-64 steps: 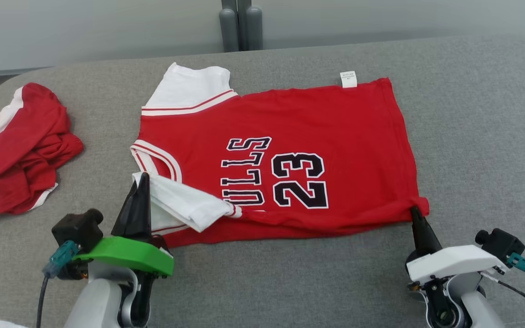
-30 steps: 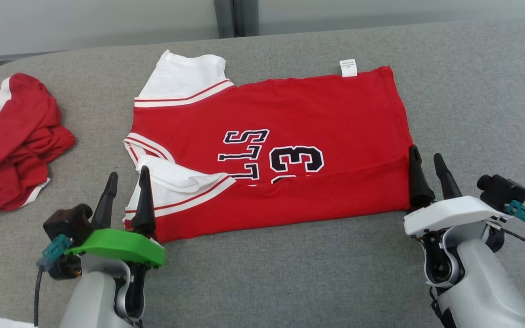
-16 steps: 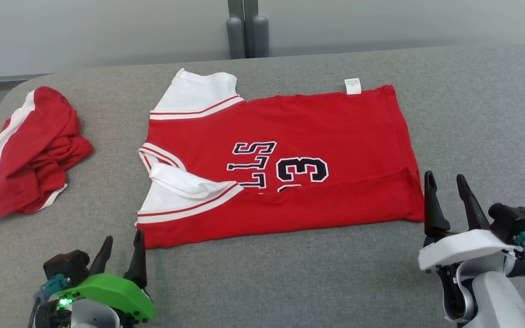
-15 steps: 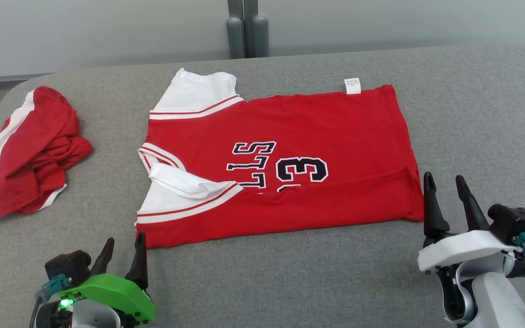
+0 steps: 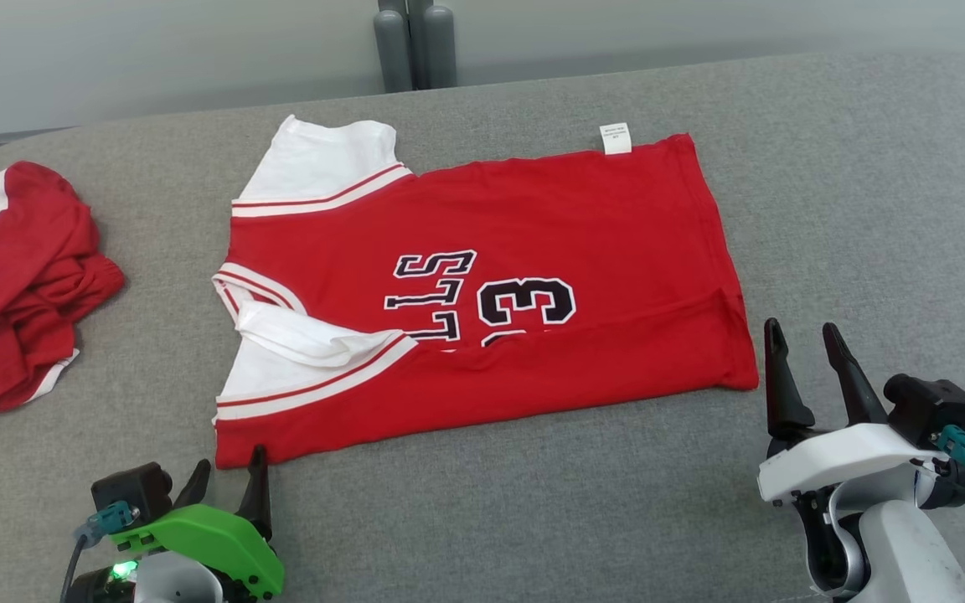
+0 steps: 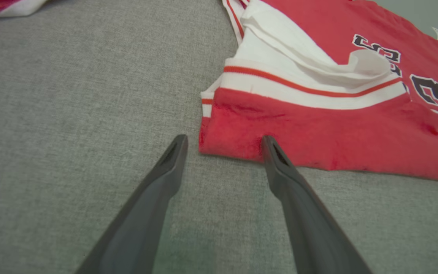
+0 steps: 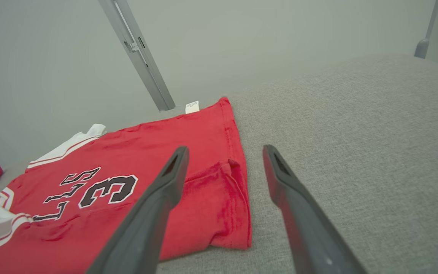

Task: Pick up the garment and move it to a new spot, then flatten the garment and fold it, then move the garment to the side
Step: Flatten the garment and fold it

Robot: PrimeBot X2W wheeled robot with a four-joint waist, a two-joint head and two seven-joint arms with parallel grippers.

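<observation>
Garment [image 5: 533, 218] on grey surface [image 5: 868, 209] before pale wall [image 5: 156, 50]

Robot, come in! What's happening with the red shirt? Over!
Left gripper open, empty, at shirt corner. Right gripper open, empty, by hem. Shirt flat, near edge folded up. Crumpled red cloth aside, nothing blocking.

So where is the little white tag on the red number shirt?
In the head view the white tag pokes out from the far edge of the red jersey, close to its far right corner, lying on the grey fabric surface.
</observation>
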